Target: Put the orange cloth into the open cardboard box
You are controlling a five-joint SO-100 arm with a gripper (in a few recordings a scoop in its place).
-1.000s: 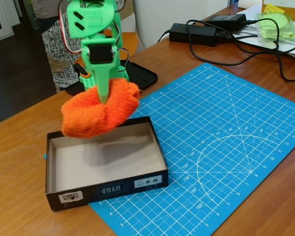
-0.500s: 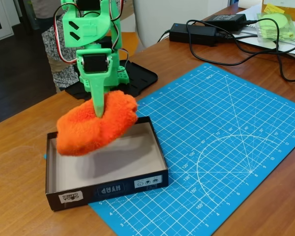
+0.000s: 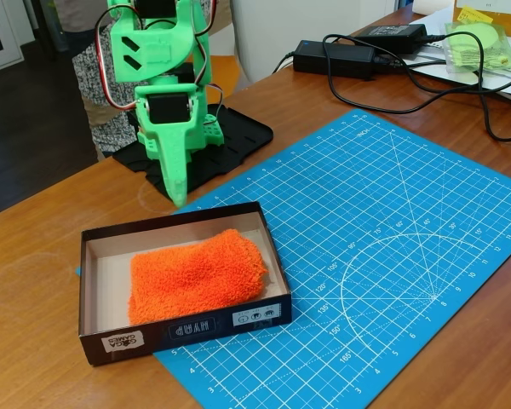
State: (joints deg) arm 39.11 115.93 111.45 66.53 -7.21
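Observation:
The orange cloth (image 3: 196,277) lies flat inside the open cardboard box (image 3: 187,329), covering the middle and right of its beige floor. The box is black outside with white labels on its near wall, and it sits at the left edge of the mat. My green gripper (image 3: 177,194) hangs point-down just above and behind the box's far wall, apart from the cloth. It holds nothing, and its jaws, seen nearly edge-on, stand slightly apart.
A blue cutting mat (image 3: 383,256) covers the right of the wooden table. The arm's black base plate (image 3: 238,136) is behind the box. Power adapters (image 3: 332,58), cables and a pale green item in a clear bag (image 3: 481,43) lie at the back right. A person (image 3: 94,77) stands behind the table.
The gripper let go of the orange cloth, which dropped from the air into the box and flattened out. The gripper shifted slightly, staying at about the same height.

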